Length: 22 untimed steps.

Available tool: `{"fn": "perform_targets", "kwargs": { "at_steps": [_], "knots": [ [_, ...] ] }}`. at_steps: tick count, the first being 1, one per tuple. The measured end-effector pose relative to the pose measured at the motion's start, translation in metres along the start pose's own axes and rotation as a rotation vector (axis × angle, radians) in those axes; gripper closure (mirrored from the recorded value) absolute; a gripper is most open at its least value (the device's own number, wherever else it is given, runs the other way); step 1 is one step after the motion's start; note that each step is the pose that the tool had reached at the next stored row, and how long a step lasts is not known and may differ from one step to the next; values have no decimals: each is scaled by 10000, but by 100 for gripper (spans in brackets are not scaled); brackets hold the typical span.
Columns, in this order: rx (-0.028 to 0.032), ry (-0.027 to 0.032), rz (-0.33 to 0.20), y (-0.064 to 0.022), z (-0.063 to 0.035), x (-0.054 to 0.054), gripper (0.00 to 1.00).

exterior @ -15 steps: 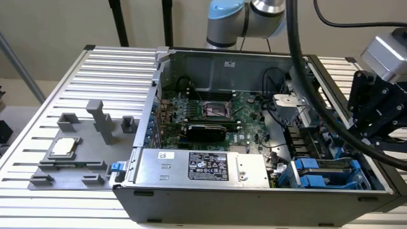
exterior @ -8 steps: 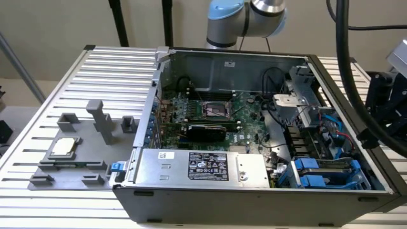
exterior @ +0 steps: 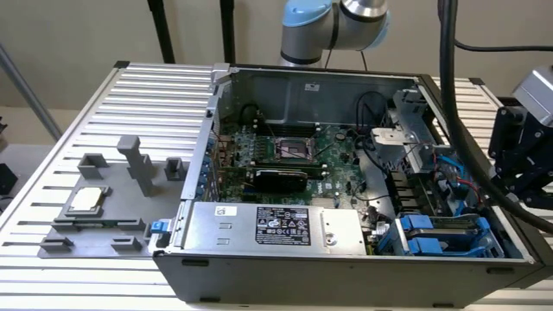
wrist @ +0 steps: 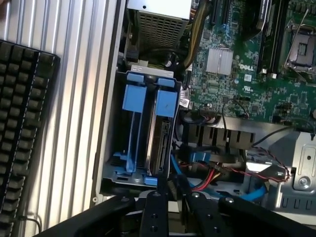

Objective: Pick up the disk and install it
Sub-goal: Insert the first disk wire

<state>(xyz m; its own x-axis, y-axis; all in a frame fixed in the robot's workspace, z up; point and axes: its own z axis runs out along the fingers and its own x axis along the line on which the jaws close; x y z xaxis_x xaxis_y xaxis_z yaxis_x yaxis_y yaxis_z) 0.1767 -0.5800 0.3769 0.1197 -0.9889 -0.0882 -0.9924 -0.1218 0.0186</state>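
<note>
The disk (wrist: 159,143) stands on edge in the blue drive cage (wrist: 134,123) at the front corner of the open computer case, its silver side showing under a blue carrier tab. In the exterior view the disk (exterior: 451,222) sits between blue carriers at the case's lower right. My gripper (wrist: 174,196) hovers just off the cage end, and its two black fingers (wrist: 153,212) are apart with nothing between them. The gripper (exterior: 517,184) hangs beyond the case wall on the exterior view's right, above and outside the cage.
The motherboard (exterior: 294,155) fills the case floor, with a power supply (exterior: 276,227) along the front. Red and blue cables (wrist: 232,177) run beside the cage. A grey fixture holding a CPU chip (exterior: 87,199) lies on the slatted table. A black keyboard (wrist: 19,123) lies outside the case.
</note>
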Motion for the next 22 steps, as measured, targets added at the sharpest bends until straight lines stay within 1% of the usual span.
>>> {"fn": "perform_targets", "kwargs": {
  "at_steps": [2, 6, 11, 15, 16, 22],
  "knots": [
    [0, -2, -9, 15, 39, -6, 100],
    [-1, 0, -44, 76, 116, -35, 100],
    [1, 2, -66, 68, 216, -137, 100],
    [-2, 2, -96, 86, 268, -164, 100],
    [-3, 3, -103, 97, 273, -167, 0],
    [-5, 4, -131, 188, 281, -174, 0]
  ]
}}
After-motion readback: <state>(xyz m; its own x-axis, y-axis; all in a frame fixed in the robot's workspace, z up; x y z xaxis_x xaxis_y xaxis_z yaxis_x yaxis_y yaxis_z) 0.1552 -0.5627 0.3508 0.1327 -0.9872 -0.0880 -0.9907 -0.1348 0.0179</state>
